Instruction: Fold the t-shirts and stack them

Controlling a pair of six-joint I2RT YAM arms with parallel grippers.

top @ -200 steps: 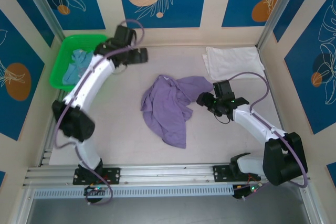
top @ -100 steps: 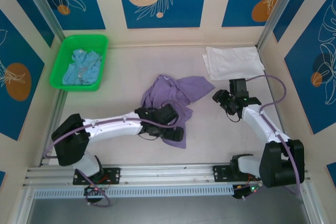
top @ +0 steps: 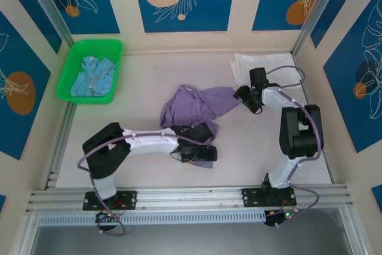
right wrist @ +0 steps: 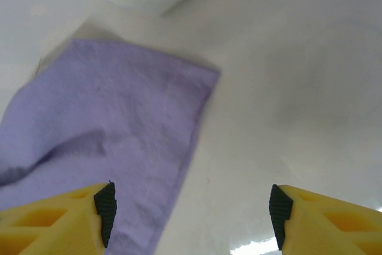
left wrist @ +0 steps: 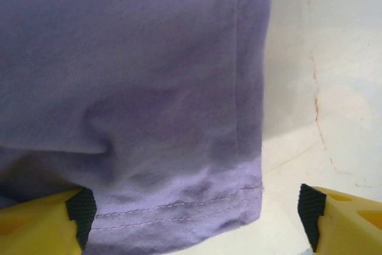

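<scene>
Sprawling crumpled in the middle of the surface is the lavender t-shirt; the white t-shirt lies folded far right (the light blue t-shirt sits in the green basket). The left gripper, jaws spread wide and empty, straddles the lavender hem; the right gripper gapes empty over its right corner.

R pincer spread wide over purple tee corner.

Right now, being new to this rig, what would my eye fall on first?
The crumpled purple shirt in the middle, with the left claw open over its near hem and the right claw open at its right corner. A green basket at far left holds a blue shirt; a folded white shirt lies far right.
</scene>
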